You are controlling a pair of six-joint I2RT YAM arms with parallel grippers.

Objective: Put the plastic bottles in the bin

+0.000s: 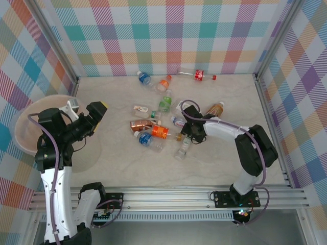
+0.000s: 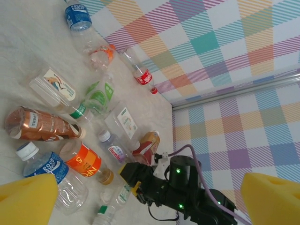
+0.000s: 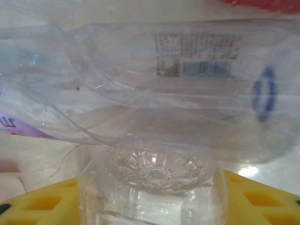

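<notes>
Several plastic bottles lie in a cluster mid-table: a copper one (image 1: 140, 125), an orange-labelled one (image 1: 160, 131), a blue-labelled one (image 1: 148, 139), a green-labelled one (image 1: 164, 103) and a red-labelled one (image 1: 198, 75) by the back wall. My right gripper (image 1: 187, 139) is down among them. Its yellow fingers (image 3: 33, 206) press both sides of a clear bottle (image 3: 154, 187), seen base-on, with another clear bottle (image 3: 164, 93) lying across behind it. The pinkish bin (image 1: 18, 138) stands at the far left. My left gripper (image 1: 94, 116) hovers open at the bin's right side with nothing between its yellow pads (image 2: 28, 199).
Checked walls and metal posts close the table at the back and both sides. A brown tea bottle (image 1: 214, 109) lies just right of the right gripper. The right arm (image 2: 187, 192) reaches in from the right. Bare tabletop runs along the front edge.
</notes>
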